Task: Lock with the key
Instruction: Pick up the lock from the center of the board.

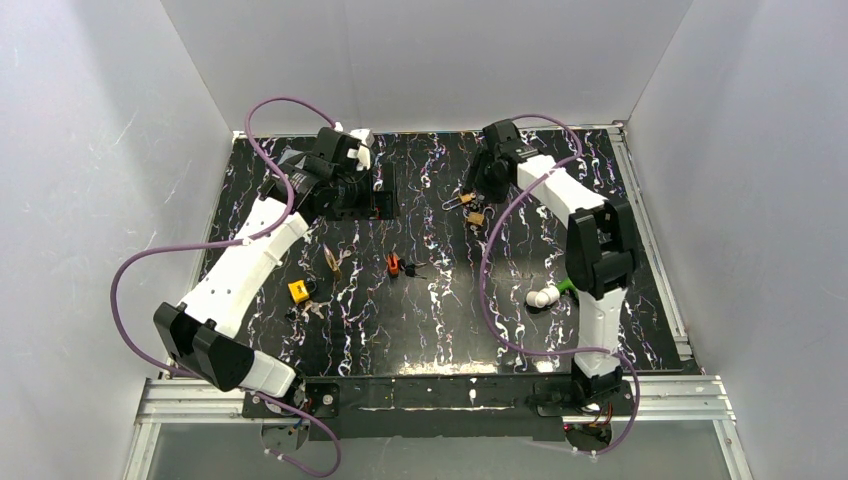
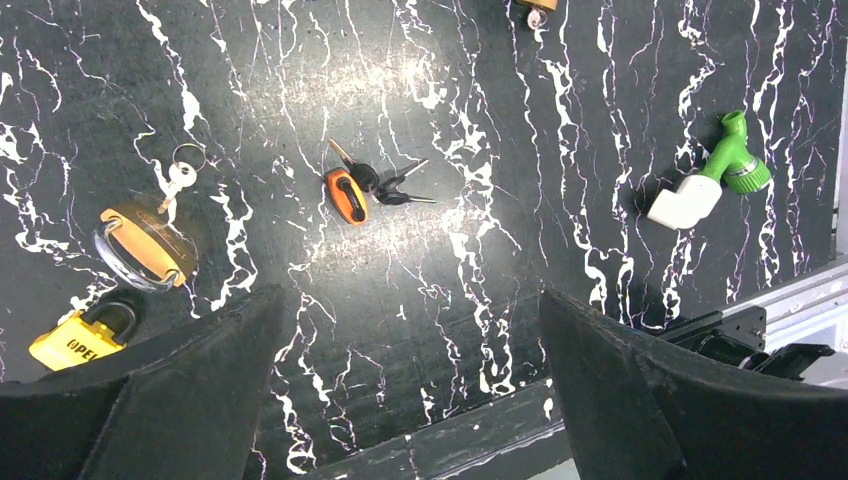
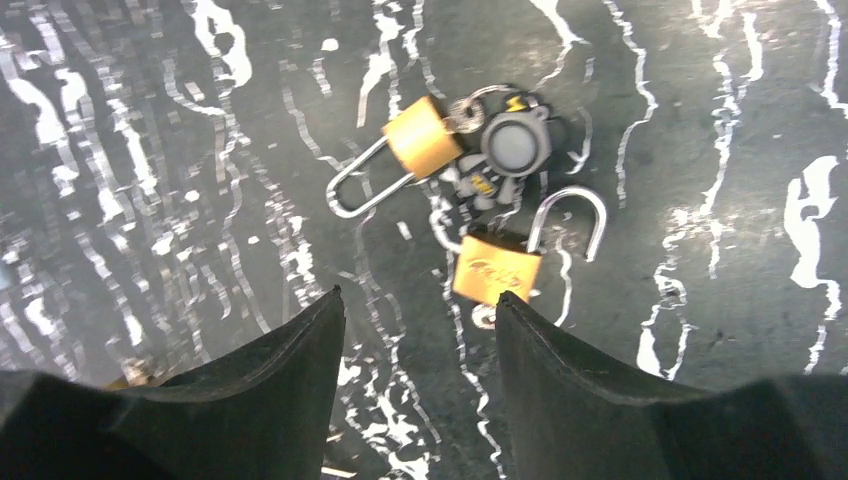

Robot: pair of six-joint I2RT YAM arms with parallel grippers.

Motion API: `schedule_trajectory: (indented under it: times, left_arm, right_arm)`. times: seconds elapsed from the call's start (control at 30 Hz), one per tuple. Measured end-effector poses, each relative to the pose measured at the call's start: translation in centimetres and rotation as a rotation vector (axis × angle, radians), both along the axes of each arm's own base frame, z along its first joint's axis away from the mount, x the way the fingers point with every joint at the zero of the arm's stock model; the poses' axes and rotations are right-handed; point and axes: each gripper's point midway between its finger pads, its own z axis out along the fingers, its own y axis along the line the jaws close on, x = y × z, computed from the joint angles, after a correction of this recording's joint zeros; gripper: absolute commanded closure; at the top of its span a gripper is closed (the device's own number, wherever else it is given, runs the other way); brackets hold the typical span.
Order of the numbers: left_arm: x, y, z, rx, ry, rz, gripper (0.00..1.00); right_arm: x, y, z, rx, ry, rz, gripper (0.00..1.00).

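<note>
While the right pincer (image 3: 418,297) hangs with its fingers partly apart and nothing between them, we judge the step in hand to be the approach to a lock and its key, with no grasp yet made. Just below it lie 2 brass locks: the open padlock (image 3: 495,268), its shackle (image 3: 572,212) swung free, and the long-shackled padlock (image 3: 420,135), which touches a key ring with a grey charm (image 3: 515,145). This cluster sits near the far edge of the bench (image 1: 440,330), right of its middle. We cannot tell which key fits which lock. The next move, we think, calls for 1 pincer to steady the lock body while the shackle is pressed home and the key turned. The left pincer (image 2: 410,295) hovers wide and empty just left of the bench's middle. Its view takes in the orange-fobbed keys (image 2: 345,195) at mid-bench, another brass padlock (image 2: 140,245) and a yellow padlock (image 2: 75,342) toward the left edge. Bare bench lies between cluster and middle; the far edge gives little room.
</note>
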Motion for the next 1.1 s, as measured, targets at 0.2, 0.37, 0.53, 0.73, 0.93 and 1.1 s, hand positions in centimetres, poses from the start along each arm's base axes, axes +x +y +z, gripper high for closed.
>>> schedule_trajectory:
  times: [0.2,0.37,0.53,0.73,0.93,1.1]
  left_arm:
    - [-0.2,-0.1,-0.5,-0.008,0.020,-0.009,0.02]
    - [-0.4,-0.3,-0.6,-0.017,0.027,-0.017,0.02]
    - [-0.5,-0.3,-0.9,-0.022,0.039,-0.023,0.02]
    - [-0.5,-0.4,-0.9,-0.027,0.040,-0.023,0.02]
    - [-0.5,-0.4,-0.9,-0.030,0.042,-0.025,0.02]
    - [-0.7,-0.4,-1.3,-0.030,0.055,-0.028,0.02]
  right_arm:
    - [-0.8,-1.7,-3.2,-0.118,0.093,-0.015,0.38]
    - [-1.6,-2.1,-5.4,-0.154,0.166,-0.017,0.37]
    - [-1.8,-2.0,-6.7,-0.187,0.200,-0.025,0.37]
    - [-1.2,-1.2,-7.2,-0.252,0.194,-0.025,0.40]
    - [-1.8,-1.0,-7.4,-0.312,0.195,-0.017,0.47]
    - [-2.1,-0.9,-7.5,-0.328,0.199,-0.012,0.83]
